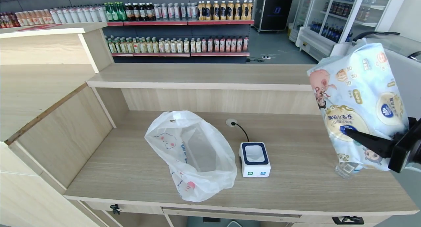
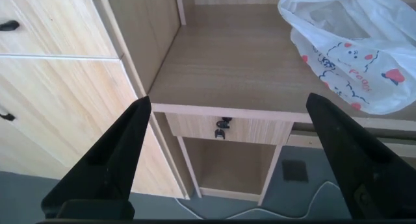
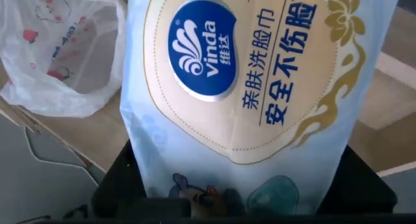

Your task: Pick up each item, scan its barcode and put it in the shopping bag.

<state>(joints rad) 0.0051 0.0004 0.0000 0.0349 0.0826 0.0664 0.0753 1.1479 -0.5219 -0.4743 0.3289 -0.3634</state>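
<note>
Right gripper (image 1: 361, 138) is clenched on the tissue pack (image 1: 358, 102). In the head view I see one black finger (image 1: 370, 140) across the lower front of the pack, and the right wrist view has dark fingers (image 3: 117, 185) on both sides of its bottom end. The pack is a soft pale-blue wrapper with cartoon print, held upright and a bit tilted, over the right end of the desk (image 1: 296, 187). Its clear lower seam hangs over the desktop; I can't tell if it touches. The pack sits well right of the scanner (image 1: 255, 158) and is not over the scan window. The scanner is a small white box with a dark-framed window facing up, mid-desk, with a black cable (image 1: 241, 130) running back to a grommet hole in the desktop. The shopping bag (image 1: 192, 154) is just left of the scanner. It is translucent white plastic with red and blue cartoon print, slumped on the desk with its mouth open upward; I can't tell if it contacts the scanner. Left gripper (image 2: 227, 99) is released and empty, its black fingers (image 2: 104, 165) spread wide, hanging out in front of the desk's front edge. From there the bag shows off to one side and a small key (image 2: 222, 128) sits in the drawer front. Behind the raised counter ledge (image 1: 197, 75) are shelves of bottles (image 1: 177, 13) and glass-door coolers (image 1: 335, 13).
</note>
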